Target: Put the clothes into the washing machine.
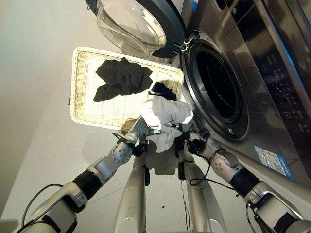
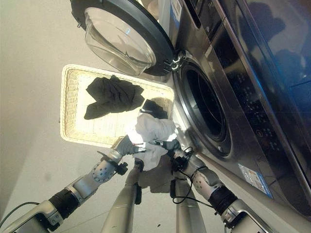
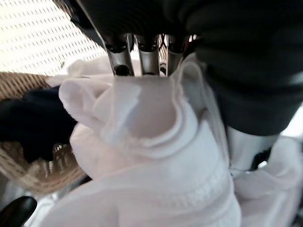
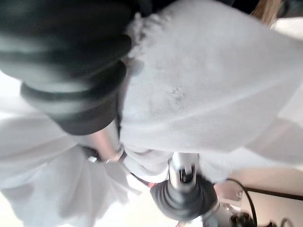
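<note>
I am looking down from the robot's head at a laundry corner. Both of my hands hold one bundled white garment [image 1: 164, 119] lifted above the floor, just past the near right corner of a pale wicker basket [image 1: 85, 92]. My left hand [image 1: 139, 130] comes in from the lower left and my right hand [image 1: 187, 128] from the lower right; they meet under the cloth. In the left wrist view my silver fingers [image 3: 120, 59] run down into the white folds and are clamped on them. In the right wrist view the cloth drapes over the hand, so I cannot tell how those fingers are set.

A black garment [image 1: 121, 77] lies spread in the basket, and a smaller dark piece [image 1: 163, 90] sits at the basket's right edge. The washing machine [image 1: 272, 77] stands on the right, its round door [image 1: 141, 24] swung wide open at the far side, the dark drum opening [image 1: 218, 85] clear.

I judge the step in hand to be carrying the white piece to the drum. The next move calls for swinging both hands right and far, over the door rim, then releasing inside.
</note>
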Available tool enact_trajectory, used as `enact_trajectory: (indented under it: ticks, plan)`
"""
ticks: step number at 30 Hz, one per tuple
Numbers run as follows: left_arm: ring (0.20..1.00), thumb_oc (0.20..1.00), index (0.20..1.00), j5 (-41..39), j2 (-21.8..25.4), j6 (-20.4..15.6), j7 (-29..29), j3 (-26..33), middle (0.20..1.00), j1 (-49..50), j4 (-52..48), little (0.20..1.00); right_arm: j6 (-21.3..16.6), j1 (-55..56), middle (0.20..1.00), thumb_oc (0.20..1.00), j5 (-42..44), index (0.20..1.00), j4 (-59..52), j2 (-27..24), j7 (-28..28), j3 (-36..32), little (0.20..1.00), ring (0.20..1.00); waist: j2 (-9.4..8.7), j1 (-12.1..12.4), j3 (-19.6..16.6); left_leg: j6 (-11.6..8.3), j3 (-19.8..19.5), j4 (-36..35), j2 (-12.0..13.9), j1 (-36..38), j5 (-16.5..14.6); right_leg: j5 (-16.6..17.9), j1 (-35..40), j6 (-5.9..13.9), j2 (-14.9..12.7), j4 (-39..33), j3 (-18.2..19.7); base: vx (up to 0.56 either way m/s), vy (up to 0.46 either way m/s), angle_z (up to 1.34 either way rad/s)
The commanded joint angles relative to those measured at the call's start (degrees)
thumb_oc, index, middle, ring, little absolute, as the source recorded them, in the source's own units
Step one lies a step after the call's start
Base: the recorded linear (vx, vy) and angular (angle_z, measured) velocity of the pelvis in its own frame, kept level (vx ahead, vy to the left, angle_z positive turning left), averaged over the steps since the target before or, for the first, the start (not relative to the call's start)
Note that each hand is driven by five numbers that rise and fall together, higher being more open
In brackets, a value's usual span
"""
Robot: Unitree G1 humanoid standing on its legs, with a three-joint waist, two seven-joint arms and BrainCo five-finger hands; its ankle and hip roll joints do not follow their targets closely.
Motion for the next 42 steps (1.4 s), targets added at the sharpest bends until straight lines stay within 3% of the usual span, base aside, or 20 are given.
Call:
enact_trajectory:
  ticks: [1,2,8,13,17,22,26,32,34,35,37,38,39,40,41,42]
  plan:
    - [0.721,0.721,0.721,3.21,-4.04,-1.03,0.23,-3.09,0.721,-1.10,-3.02,0.721,-1.02,-1.67,0.200,0.200,1.44,0.200,-7.05,3.34,3.93,4.02,0.200,0.200,-0.33,-2.45,-1.09,2.16,1.99,1.63,-4.51,0.72,-2.90,12.28,3.30,4.18,-1.21,-14.11,-2.31,-0.01,-0.036,-0.01]
    - [1.000,1.000,1.000,2.77,-4.00,-0.17,2.92,-2.73,1.000,-1.01,-2.56,1.000,-0.89,-1.58,0.200,0.200,1.29,0.200,-6.69,3.37,3.90,4.15,0.200,0.200,-0.36,-2.38,-1.09,2.14,1.92,1.57,-4.52,0.63,-2.80,12.28,3.26,4.18,-1.16,-14.14,-2.29,-0.01,-0.042,-0.02]
    - [1.000,1.000,1.000,2.85,-4.51,2.70,11.73,-0.52,1.000,0.77,-0.60,1.000,-1.18,-0.51,0.200,0.200,2.17,0.200,-5.28,3.54,3.52,3.65,0.200,0.200,-0.40,-2.06,-1.09,2.14,1.46,1.61,-4.68,0.22,-2.59,12.42,2.94,4.16,-1.15,-14.16,-2.44,0.00,-0.043,-0.01]
    - [1.000,1.000,1.000,1.26,-5.08,7.85,24.00,3.82,1.000,3.73,3.91,1.000,-1.27,0.28,0.200,0.200,6.07,0.200,-2.08,4.44,2.20,1.17,0.200,0.200,0.22,-1.58,-1.09,1.90,1.20,1.05,-4.71,-0.35,-2.13,12.59,2.37,4.04,-1.25,-14.61,-2.93,0.00,-0.047,-0.01]
    - [1.000,1.000,1.000,-8.28,-6.64,8.28,30.83,9.23,1.000,6.98,8.89,1.000,0.78,0.61,0.200,0.200,11.70,0.200,2.39,4.54,-0.16,-1.17,0.200,0.200,1.66,-1.00,-1.09,1.61,0.85,1.15,-4.63,-1.48,-1.55,11.78,1.55,3.81,-1.47,-13.49,-3.34,-0.01,-0.048,-0.04]
    - [1.000,1.000,1.000,-17.53,-10.55,3.56,29.11,16.87,1.000,10.71,16.06,1.000,3.47,1.03,0.200,0.200,22.72,0.200,9.46,6.38,-3.75,-5.68,0.200,0.200,3.66,-0.48,-1.09,1.23,0.55,2.59,-4.72,-3.55,-1.41,10.05,-0.15,3.26,-1.95,-10.68,-3.57,0.01,-0.062,-0.04]
    - [1.000,1.000,1.000,-19.96,-11.93,2.83,27.43,19.58,1.000,11.35,18.81,1.000,2.28,-1.43,0.200,0.200,31.32,0.200,14.95,7.16,-8.65,-11.20,0.200,0.200,5.66,-0.30,-1.09,1.07,0.96,3.41,-4.95,-4.51,-1.41,9.02,-1.34,2.93,-2.19,-8.84,-3.25,0.05,-0.013,0.04]
    - [1.000,1.000,1.000,-22.03,-15.13,1.13,23.07,19.55,1.000,11.55,21.57,1.000,-1.49,-16.66,0.200,0.200,37.26,0.200,26.35,1.83,-20.48,-25.01,0.200,0.200,11.62,0.25,-1.09,0.69,2.24,4.34,-5.55,-4.47,-1.87,6.75,-2.79,2.30,-2.77,-6.11,-2.58,0.08,0.061,-0.01]
    - [1.000,1.000,1.000,-23.83,-16.53,-1.18,21.17,18.92,1.000,12.82,21.83,1.000,-6.42,-24.68,0.200,0.200,39.37,0.200,30.51,-4.03,-25.45,-29.72,0.200,0.200,13.55,0.59,-1.09,0.41,2.50,4.93,-5.75,-4.42,-2.40,5.69,-3.24,1.98,-2.81,-4.97,-2.29,0.10,0.048,-0.20]
    - [1.000,1.000,1.000,-23.81,-16.66,-1.59,20.92,19.01,1.000,13.17,21.79,1.000,-6.62,-25.38,0.200,0.200,39.61,0.200,31.13,-5.00,-25.45,-30.60,0.200,0.200,13.69,0.55,-1.09,0.40,2.52,4.99,-5.73,-4.59,-2.40,5.70,-3.43,1.96,-2.74,-4.90,-2.20,0.06,-0.011,-0.14]
    - [1.000,1.000,1.000,-23.42,-15.92,-2.84,19.09,18.66,1.000,15.56,20.48,1.000,-13.01,-27.60,0.200,0.200,43.46,0.200,33.33,-10.39,-25.38,-33.87,0.200,0.200,14.05,0.46,-1.09,0.35,2.74,5.34,-5.73,-4.27,-3.36,4.62,-3.29,1.88,-2.36,-4.29,-1.86,0.06,-0.043,-0.06]
    - [1.000,1.000,1.000,-23.41,-15.84,-2.84,19.09,18.63,1.000,15.53,20.29,1.000,-13.50,-27.81,0.200,0.200,43.78,0.200,33.57,-10.69,-25.29,-33.95,0.200,0.200,14.09,0.56,-1.09,0.38,2.80,5.36,-5.71,-4.69,-2.93,5.18,-3.65,1.83,-2.33,-4.41,-1.87,0.05,-0.057,-0.01]
    - [1.000,1.000,1.000,-23.15,-14.56,-2.72,18.45,18.43,1.000,16.34,19.11,1.000,-17.03,-27.88,0.200,0.200,46.84,0.200,33.28,-13.44,-25.30,-35.83,0.200,0.200,13.97,0.27,-1.09,0.43,2.82,5.42,-5.70,-4.90,-3.03,5.20,-3.84,1.82,-2.05,-4.36,-1.74,0.04,-0.114,0.01]
    - [1.000,1.000,1.000,-23.68,-12.31,-2.40,16.91,18.72,1.000,17.42,17.54,1.000,-23.06,-27.96,0.200,0.200,52.75,0.200,33.49,-17.93,-24.52,-38.57,0.200,0.200,13.49,0.05,-1.09,0.48,2.82,5.49,-5.56,-4.66,-3.71,4.56,-3.48,1.84,-1.66,-4.17,-1.51,0.04,-0.133,0.02]
    - [1.000,1.000,1.000,-23.89,-11.65,-2.31,16.43,18.76,1.000,17.46,17.08,1.000,-25.13,-28.10,0.200,0.200,54.83,0.200,33.57,-18.98,-23.29,-39.29,0.200,0.200,13.39,0.14,-1.09,0.54,2.87,5.50,-5.49,-5.27,-3.18,5.29,-3.95,1.77,-1.52,-4.35,-1.49,0.06,-0.188,0.05]
    - [1.000,1.000,1.000,-24.52,-9.26,-1.95,15.49,18.77,1.000,18.44,15.34,1.000,-34.80,-27.64,0.200,0.200,56.52,0.200,31.10,-22.70,-22.55,-43.43,0.200,0.200,12.92,-0.45,-1.09,0.68,2.63,5.47,-5.47,-4.92,-3.99,4.42,-3.49,1.78,-1.11,-4.04,-1.29,0.02,-0.153,0.03]
